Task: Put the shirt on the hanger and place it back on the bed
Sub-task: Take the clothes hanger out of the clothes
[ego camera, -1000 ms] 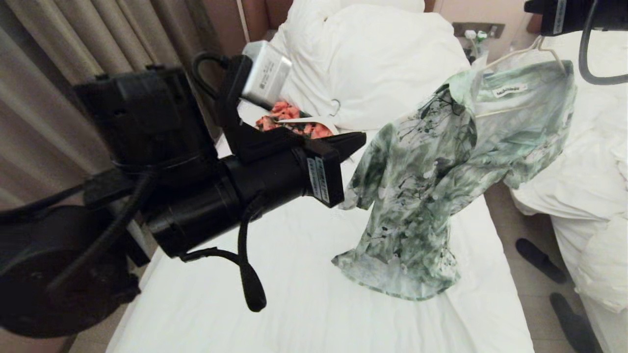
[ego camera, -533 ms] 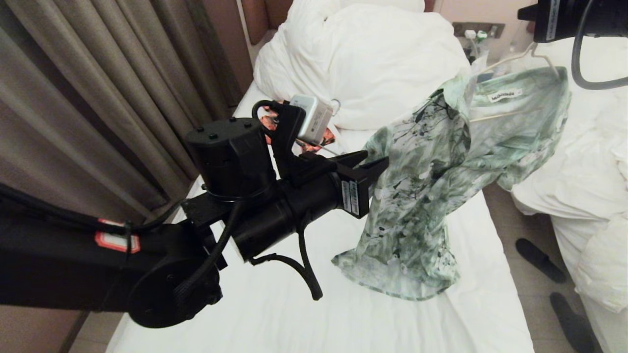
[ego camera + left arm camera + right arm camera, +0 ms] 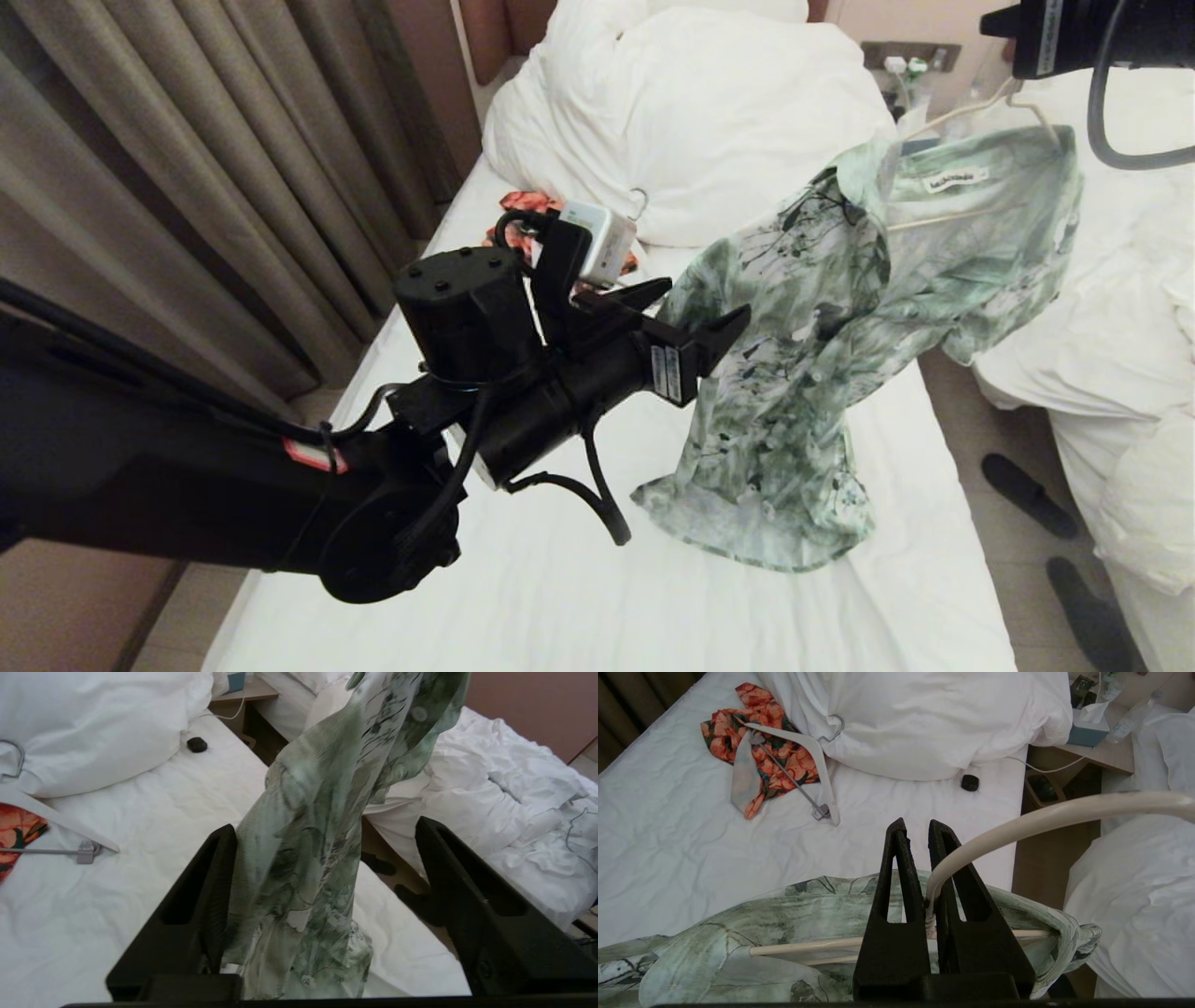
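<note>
Shirt (image 3: 840, 308) hangs on hanger (image 3: 1008, 826), pinched at its neck by right gripper (image 3: 920, 891); left gripper (image 3: 322, 868) fingers spread wide around one sleeve, hem resting on bed (image 3: 560, 579).

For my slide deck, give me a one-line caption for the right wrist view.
Right gripper shut on the hanger, the shirt draped over it above the bed.

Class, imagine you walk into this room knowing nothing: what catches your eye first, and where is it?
The green shirt hangs on a cream hanger held up at upper right by the shut right gripper, its hem pooling on the bed. The open left gripper straddles its fabric mid-bed.
</note>
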Tool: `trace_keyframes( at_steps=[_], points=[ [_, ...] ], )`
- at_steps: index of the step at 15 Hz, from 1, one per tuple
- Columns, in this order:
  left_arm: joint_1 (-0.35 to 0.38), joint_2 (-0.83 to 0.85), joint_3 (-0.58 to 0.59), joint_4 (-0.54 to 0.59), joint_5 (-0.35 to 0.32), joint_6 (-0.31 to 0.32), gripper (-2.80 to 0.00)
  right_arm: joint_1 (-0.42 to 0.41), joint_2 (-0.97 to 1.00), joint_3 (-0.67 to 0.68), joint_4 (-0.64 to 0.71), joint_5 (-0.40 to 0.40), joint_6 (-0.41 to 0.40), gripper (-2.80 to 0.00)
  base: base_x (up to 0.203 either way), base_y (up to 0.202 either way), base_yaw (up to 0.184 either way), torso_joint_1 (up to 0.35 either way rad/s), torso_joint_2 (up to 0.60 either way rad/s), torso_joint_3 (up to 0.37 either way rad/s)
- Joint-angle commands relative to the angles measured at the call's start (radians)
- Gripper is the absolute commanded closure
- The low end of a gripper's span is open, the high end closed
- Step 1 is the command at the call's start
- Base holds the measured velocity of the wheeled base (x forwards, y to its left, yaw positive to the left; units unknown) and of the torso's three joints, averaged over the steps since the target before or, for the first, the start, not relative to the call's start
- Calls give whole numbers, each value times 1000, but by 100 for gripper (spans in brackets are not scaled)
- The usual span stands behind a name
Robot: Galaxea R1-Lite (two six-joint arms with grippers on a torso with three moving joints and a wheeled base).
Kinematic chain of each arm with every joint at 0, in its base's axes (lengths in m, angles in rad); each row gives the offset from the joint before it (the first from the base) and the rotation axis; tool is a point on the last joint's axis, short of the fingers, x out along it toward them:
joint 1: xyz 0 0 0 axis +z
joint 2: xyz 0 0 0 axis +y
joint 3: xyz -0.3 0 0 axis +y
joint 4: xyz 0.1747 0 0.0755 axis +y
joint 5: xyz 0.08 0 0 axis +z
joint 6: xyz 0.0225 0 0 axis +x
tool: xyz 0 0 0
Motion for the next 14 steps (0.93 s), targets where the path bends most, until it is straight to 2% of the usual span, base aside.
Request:
trace_keyframes(
  at_steps=[1, 4, 6, 7, 14],
  points=[
    [16, 14, 0, -6, -2, 13, -280, 1, -3, 0, 1, -1, -2, 0, 0, 0, 0, 0, 0, 0],
    [6, 31, -7, -12, 2, 18, -280, 15, -6, 3, 1, -2, 0, 0, 0, 0, 0, 0, 0, 0],
    [1, 65, -37, -57, 55, 18, -280, 26, -14, 10, 2, -2, 0, 0, 0, 0, 0, 0, 0, 0],
    [-4, 79, -51, -83, 89, 19, 0, 26, -14, 9, 2, -2, 0, 0, 0, 0, 0, 0, 0, 0],
    [-9, 80, -40, -95, 94, 26, 0, 22, -9, 0, -1, -7, -2, 0, 0, 0, 0, 0, 0, 0]
  ],
)
